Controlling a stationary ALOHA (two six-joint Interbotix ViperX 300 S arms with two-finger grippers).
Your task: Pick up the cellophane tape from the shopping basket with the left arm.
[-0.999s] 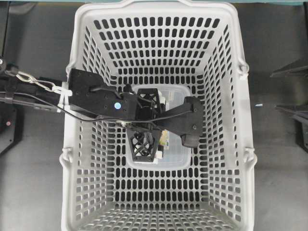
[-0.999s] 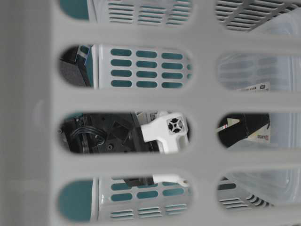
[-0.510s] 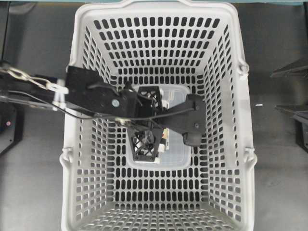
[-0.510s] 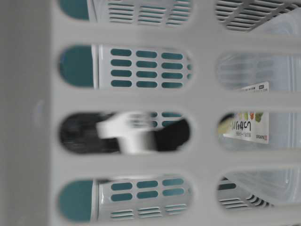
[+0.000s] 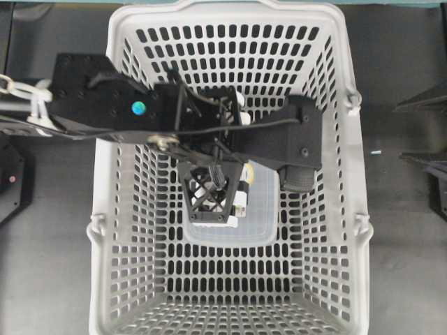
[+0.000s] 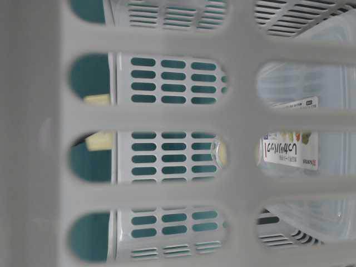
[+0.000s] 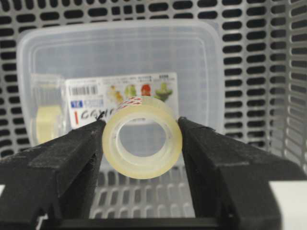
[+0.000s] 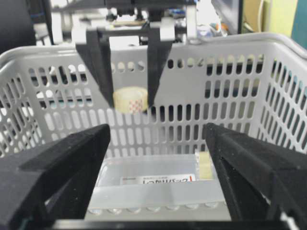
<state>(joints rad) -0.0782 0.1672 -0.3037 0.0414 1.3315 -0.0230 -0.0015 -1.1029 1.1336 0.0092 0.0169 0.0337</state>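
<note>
The cellophane tape [image 7: 142, 163], a small pale yellowish roll, is pinched between the black fingers of my left gripper [image 7: 142, 135]. It hangs clear above the floor of the light grey shopping basket [image 5: 357, 209]. From the right wrist view the tape [image 8: 130, 99] sits between the left gripper's fingertips [image 8: 130, 104], about level with the upper part of the basket's far wall [image 8: 230, 96]. Overhead, the left gripper [image 5: 215, 159] points down inside the basket and hides most of the tape. My right gripper [image 8: 157, 127] is open outside the basket, holding nothing.
A clear rectangular container [image 7: 120, 52] with a printed label lies on the basket floor below the left gripper, also visible overhead [image 5: 258, 223]. A second yellowish roll [image 7: 48, 122] shows through its wall. The slotted basket walls [image 7: 249, 48] surround the left gripper.
The left gripper has closed on the tape and risen from the basket floor. It has mostly left the table-level view, and the arm looks larger overhead. The right gripper has not moved.
</note>
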